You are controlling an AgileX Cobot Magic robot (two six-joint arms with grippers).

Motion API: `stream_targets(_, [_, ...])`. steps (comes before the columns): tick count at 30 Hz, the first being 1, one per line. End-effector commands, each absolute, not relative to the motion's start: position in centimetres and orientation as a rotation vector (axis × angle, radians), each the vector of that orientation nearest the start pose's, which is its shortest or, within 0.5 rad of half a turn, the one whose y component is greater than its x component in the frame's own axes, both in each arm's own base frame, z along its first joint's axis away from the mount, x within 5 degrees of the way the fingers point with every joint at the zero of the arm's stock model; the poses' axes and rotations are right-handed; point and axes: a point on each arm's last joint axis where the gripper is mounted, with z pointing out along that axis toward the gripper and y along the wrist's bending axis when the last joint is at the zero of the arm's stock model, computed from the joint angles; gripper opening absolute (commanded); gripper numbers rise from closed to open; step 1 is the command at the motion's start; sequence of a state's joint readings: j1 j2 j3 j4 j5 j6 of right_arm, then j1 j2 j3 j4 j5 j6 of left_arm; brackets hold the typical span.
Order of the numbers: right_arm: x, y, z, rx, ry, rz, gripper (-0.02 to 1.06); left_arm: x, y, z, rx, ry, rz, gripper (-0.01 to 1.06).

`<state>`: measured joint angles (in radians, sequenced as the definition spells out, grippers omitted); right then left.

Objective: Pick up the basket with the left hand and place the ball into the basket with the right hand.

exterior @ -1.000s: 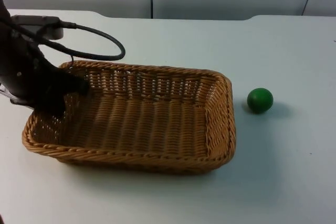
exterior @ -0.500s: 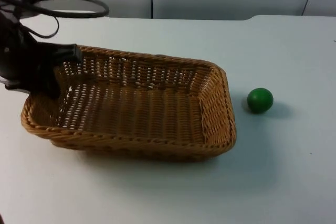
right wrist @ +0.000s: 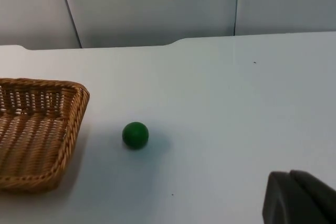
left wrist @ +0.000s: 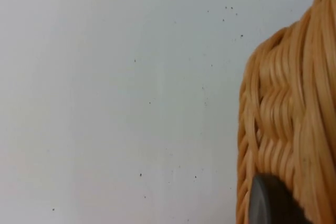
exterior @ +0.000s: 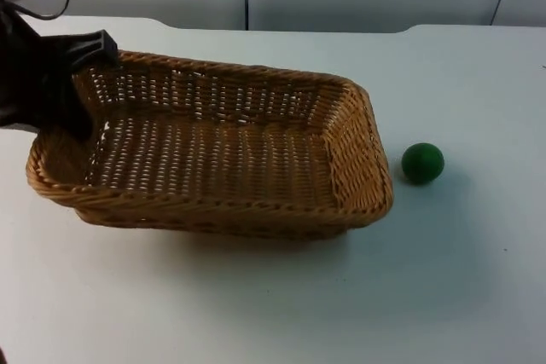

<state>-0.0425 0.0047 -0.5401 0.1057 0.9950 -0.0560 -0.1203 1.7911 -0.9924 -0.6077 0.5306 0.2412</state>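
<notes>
step: basket lift | left gripper (exterior: 72,95) clamped on basket (exterior: 213,155) rim, left end raised off table (exterior: 478,279) | ball (exterior: 422,163) on table just right of basket | right gripper (right wrist: 299,198) waits, jaws shut | next: right reaches ball

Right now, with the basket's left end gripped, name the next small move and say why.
Probably send the right gripper toward the small green ball. The left gripper holds the woven wicker basket by its left end, tilted upward, while the ball sits untouched on the white table beside the basket's right end.
</notes>
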Motion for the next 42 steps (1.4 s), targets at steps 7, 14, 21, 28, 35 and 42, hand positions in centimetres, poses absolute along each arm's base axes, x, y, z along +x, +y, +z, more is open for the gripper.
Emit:
stream_targets(7, [-0.6,0.9,29.5,-0.011,1.923,0.055,0.00,32.2,-5.8,15.3,-0.367,2.631,-0.750,0.00])
stream_targets(14, [-0.6,0.9,29.5,-0.011,1.921,0.055,0.00,32.1,-5.2,15.0,-0.408,2.609,-0.751,0.00])
stream_targets(21, [-0.6,0.9,29.5,-0.011,1.915,0.054,0.00,32.1,-5.2,15.0,-0.409,2.608,-0.749,0.00])
stream_targets(28, [-0.6,0.9,29.5,-0.011,1.915,0.054,0.00,32.1,-5.2,15.0,-0.409,2.608,-0.749,0.00])
stream_targets(35, [-0.6,0.9,29.5,-0.011,1.915,0.054,0.00,32.1,-5.2,15.0,-0.409,2.608,-0.749,0.00])
stream_targets(42, [-0.6,0.9,29.5,-0.011,1.915,0.054,0.00,32.1,-5.2,15.0,-0.409,2.608,-0.749,0.00])
